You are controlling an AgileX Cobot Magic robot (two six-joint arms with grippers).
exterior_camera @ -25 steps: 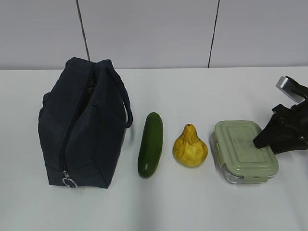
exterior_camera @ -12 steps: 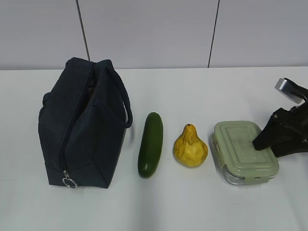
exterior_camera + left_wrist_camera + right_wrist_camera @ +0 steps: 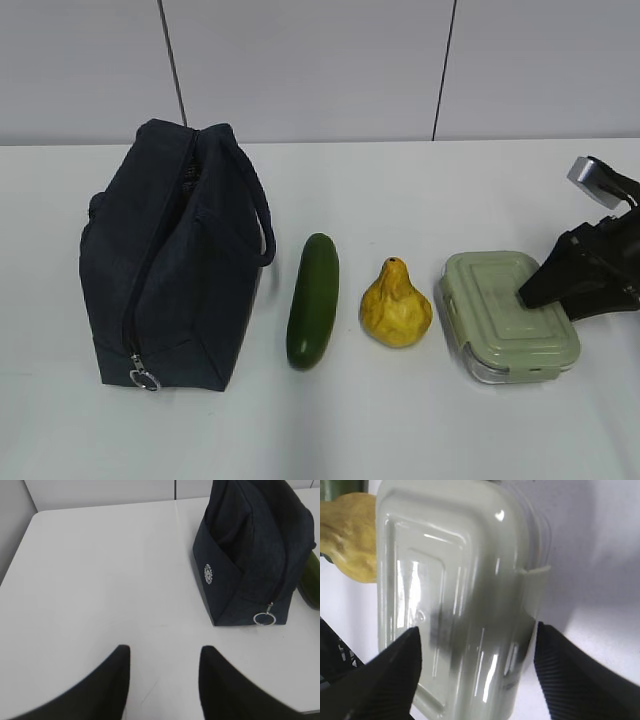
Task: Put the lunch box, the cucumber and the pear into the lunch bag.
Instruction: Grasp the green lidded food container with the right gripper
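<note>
The lunch box [image 3: 510, 315], clear with a pale green lid, lies at the right of the table. My right gripper [image 3: 535, 295] hovers over its right end. In the right wrist view the lunch box [image 3: 455, 580] fills the frame, and the right gripper [image 3: 476, 635] is open with its fingers spread across the box's width, not clamping it. The yellow pear [image 3: 396, 305] stands left of the box, and the dark green cucumber [image 3: 314, 298] lies beyond it. The navy lunch bag [image 3: 170, 260] stands at the left, its top zipper closed. My left gripper [image 3: 165, 652] is open and empty over bare table, short of the lunch bag [image 3: 250, 545].
A silver ring zip pull [image 3: 145, 380] hangs at the bag's near end. The pear [image 3: 350, 535] sits close to the box's left side. White table [image 3: 400, 420] stretches in front of the objects, and a grey wall stands behind.
My right gripper's jaws have spread wider over the lunch box, and the arm has shifted slightly. The objects and the left gripper have not moved.
</note>
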